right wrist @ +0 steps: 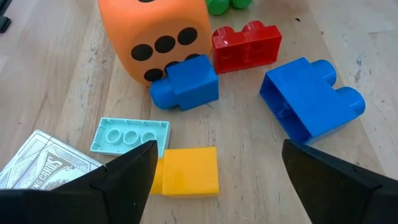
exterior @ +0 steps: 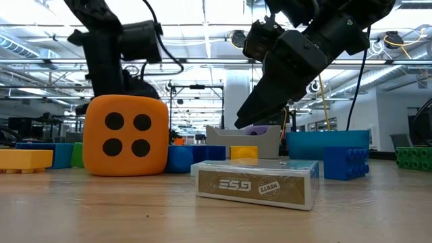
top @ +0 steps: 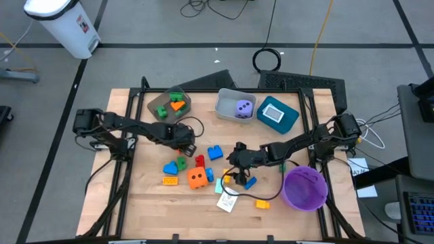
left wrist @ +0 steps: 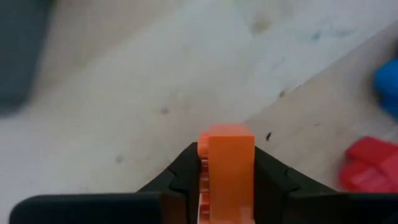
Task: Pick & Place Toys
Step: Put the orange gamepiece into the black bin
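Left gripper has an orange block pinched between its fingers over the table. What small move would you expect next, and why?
Probably a lift, then a carry toward the brown bin. The left gripper is shut on the orange block, and that bin already holds green and orange blocks. The right gripper hangs open over a yellow block, so the left arm's path looks clear.

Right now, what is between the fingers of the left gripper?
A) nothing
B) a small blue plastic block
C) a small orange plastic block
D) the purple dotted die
C: in the left wrist view the left gripper has its dark fingers closed on a small orange plastic block.
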`<state>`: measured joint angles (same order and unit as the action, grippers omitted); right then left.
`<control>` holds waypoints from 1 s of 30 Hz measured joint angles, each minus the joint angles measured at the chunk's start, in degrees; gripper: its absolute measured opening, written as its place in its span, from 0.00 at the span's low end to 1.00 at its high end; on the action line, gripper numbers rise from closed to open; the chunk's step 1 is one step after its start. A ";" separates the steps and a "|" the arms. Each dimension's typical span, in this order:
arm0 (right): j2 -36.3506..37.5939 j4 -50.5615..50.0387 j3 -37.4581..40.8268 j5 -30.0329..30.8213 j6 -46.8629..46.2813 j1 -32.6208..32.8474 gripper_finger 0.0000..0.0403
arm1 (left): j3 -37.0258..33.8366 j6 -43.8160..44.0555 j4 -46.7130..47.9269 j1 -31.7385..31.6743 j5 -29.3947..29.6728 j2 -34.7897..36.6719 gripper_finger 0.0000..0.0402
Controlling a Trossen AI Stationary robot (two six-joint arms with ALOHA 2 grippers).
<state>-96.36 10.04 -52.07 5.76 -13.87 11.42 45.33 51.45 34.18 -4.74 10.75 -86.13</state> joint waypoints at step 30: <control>0.00 0.90 0.00 0.02 1.08 -0.07 0.83 | 13.91 -30.20 17.39 -33.98 7.31 10.29 0.29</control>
<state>-96.36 10.94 -52.07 5.78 -12.78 11.35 59.24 21.25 51.57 -38.72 18.06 -75.84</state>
